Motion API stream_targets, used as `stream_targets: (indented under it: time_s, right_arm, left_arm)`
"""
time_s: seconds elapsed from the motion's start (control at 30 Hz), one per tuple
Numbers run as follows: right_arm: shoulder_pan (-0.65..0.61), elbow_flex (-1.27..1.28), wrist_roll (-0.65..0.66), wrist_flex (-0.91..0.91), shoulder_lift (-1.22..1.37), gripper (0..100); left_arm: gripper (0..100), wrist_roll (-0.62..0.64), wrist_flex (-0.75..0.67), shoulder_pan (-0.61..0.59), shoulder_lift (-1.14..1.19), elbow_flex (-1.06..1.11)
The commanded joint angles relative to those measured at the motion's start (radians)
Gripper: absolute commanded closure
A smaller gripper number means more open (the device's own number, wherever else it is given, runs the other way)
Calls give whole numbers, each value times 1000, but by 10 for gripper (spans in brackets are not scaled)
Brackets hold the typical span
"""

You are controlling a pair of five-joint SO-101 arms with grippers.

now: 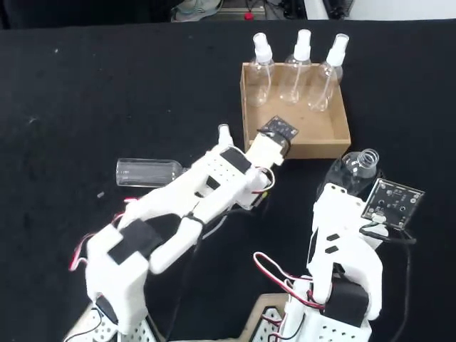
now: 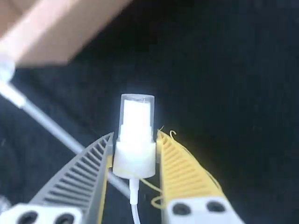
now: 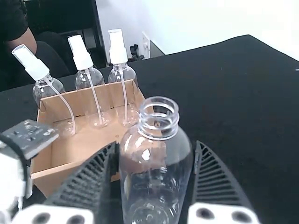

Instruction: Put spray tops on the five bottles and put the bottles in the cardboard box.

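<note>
Left gripper [image 2: 134, 135] pinches a spray top [image 2: 135, 161] beside the cardboard box [image 1: 313, 151], right gripper [image 3: 155, 145] clamping an uncapped bottle [image 3: 154, 163].

The left pincer [image 2: 135, 135] is clamped on a white spray top [image 2: 135, 147] with a clear cap, one grey ribbed finger [image 2: 88, 168] and one yellow finger [image 2: 180, 172] pressing its collar on either side. A thin white dip tube [image 2: 135, 207] hangs from it. Behind lies the black tabletop [image 2: 224, 70], with a blurred cardboard box [image 2: 51, 28] corner beyond and a thin grey rod [image 2: 46, 123] that cannot be identified.
</note>
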Motion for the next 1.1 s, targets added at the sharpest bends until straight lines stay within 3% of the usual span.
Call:
stream_targets:
  time_s: [0.0,0.2,0.4,0.57,0.83,0.93,1.07]
  right_arm:
    - [12,-47,-6,-6,-82,855]
    - [-2,-53,-5,-6,-82,855]
    - [-196,-51,3,-8,-82,855]
    - [-443,-48,5,-57,-81,855]
    - [-770,-47,144,-157,-81,855]
    - [-801,-38,137,-241,-73,855]
    - [-824,18,135,-273,-82,855]
  left_arm:
    - [960,-6,144,12,-244,12]
    - [960,-6,144,-31,-588,162]
    - [960,-6,123,-213,-951,232]
    - [959,3,-23,-395,-1235,318]
    - [957,12,-408,-406,-1614,542]
    - [956,149,-551,-406,-1703,604]
    - [956,324,-632,-406,-1755,624]
